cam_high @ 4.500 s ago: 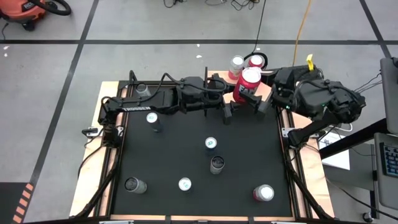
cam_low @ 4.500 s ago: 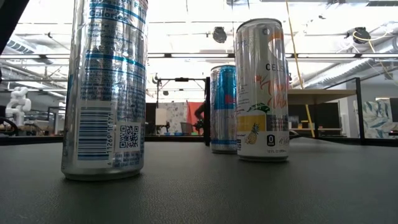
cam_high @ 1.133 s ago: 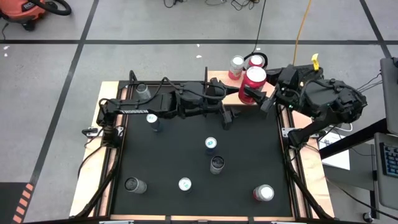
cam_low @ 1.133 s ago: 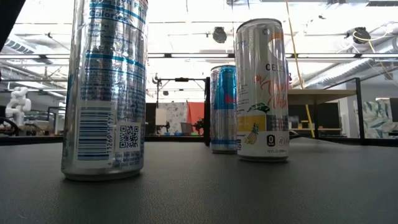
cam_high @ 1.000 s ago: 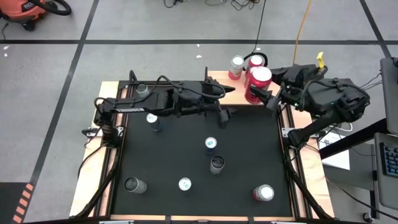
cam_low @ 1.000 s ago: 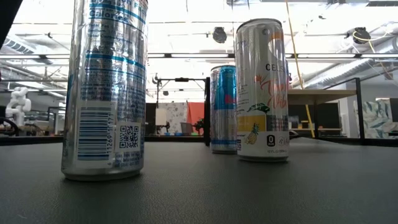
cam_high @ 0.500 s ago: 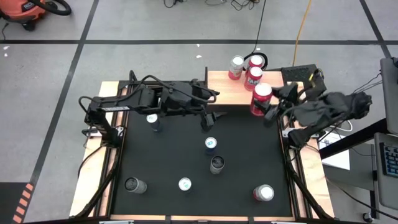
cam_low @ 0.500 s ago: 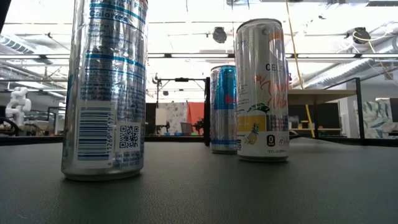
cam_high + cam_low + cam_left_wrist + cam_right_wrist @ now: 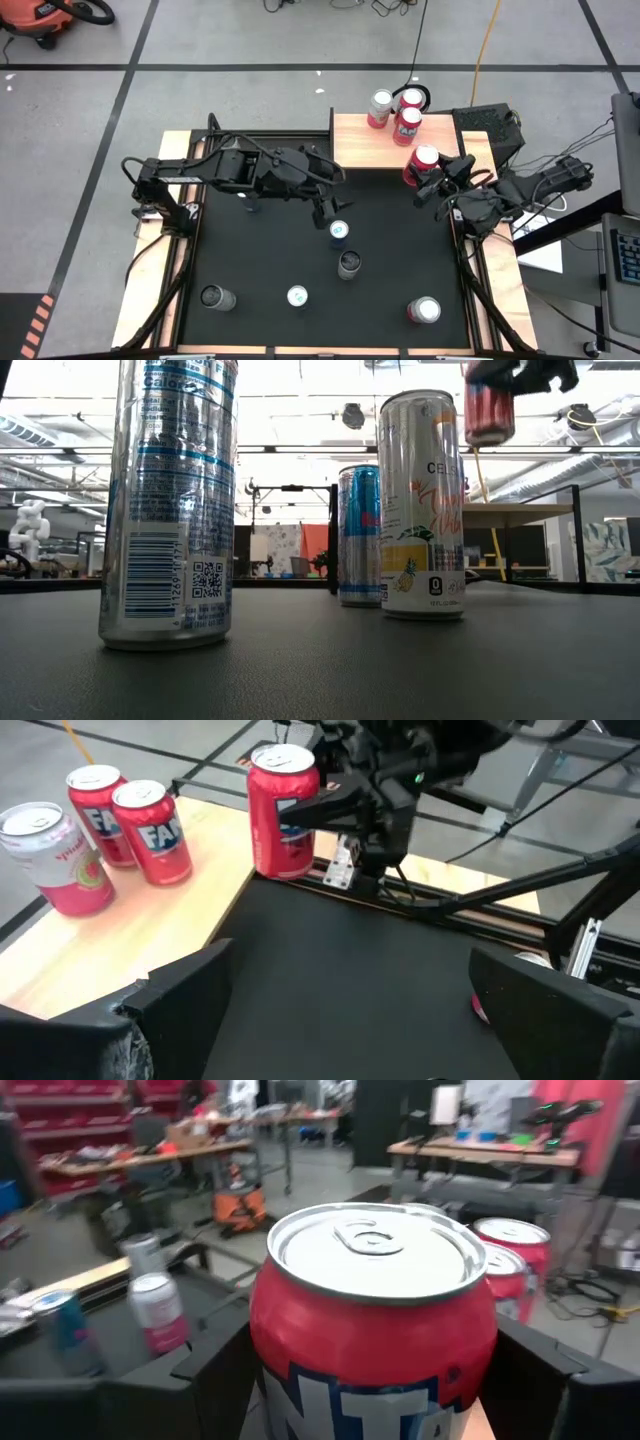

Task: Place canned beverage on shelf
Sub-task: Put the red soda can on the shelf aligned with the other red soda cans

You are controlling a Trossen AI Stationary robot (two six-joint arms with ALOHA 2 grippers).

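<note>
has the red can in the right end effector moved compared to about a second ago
Yes. Held by the right end effector, the red can has moved from beside the two cans toward the shelf's mat-side edge.

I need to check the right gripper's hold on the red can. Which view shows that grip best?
The left wrist view: the right gripper clamps the upright red can from the side at the shelf edge. The high view shows the can's top and side, the low view its bottom half, and the right wrist view the can between the fingers.
</note>
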